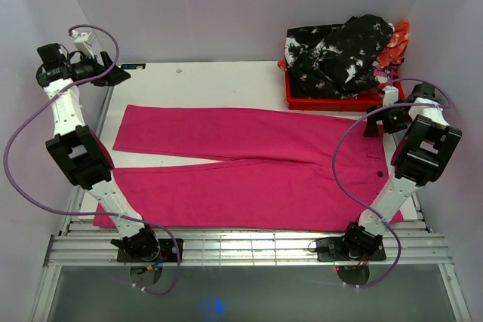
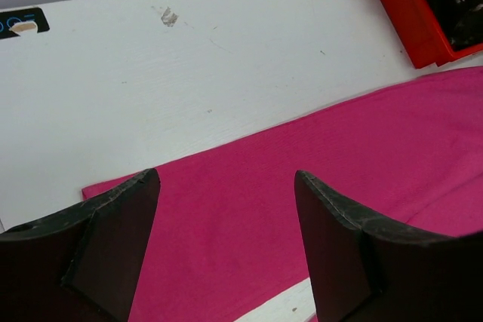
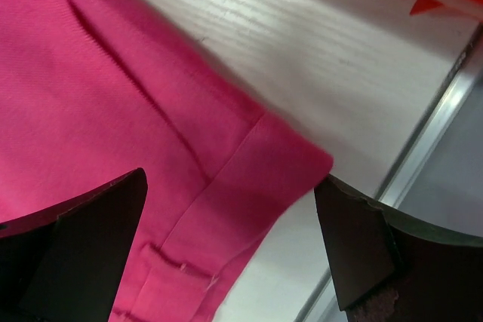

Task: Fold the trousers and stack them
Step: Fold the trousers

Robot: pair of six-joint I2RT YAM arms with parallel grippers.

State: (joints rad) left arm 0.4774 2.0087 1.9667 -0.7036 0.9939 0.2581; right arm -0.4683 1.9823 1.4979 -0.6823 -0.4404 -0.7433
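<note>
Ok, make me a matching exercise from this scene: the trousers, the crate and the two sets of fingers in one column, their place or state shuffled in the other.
Column one
1. trousers
2. red crate
3. left fingers
4. right fingers

Column two
A. open, by the waistband corner
B. far right of the table, dark floral clothes inside
C. spread flat across the table
D. open, facing a leg hem

Pairs: 1-C, 2-B, 3-D, 4-A
</note>
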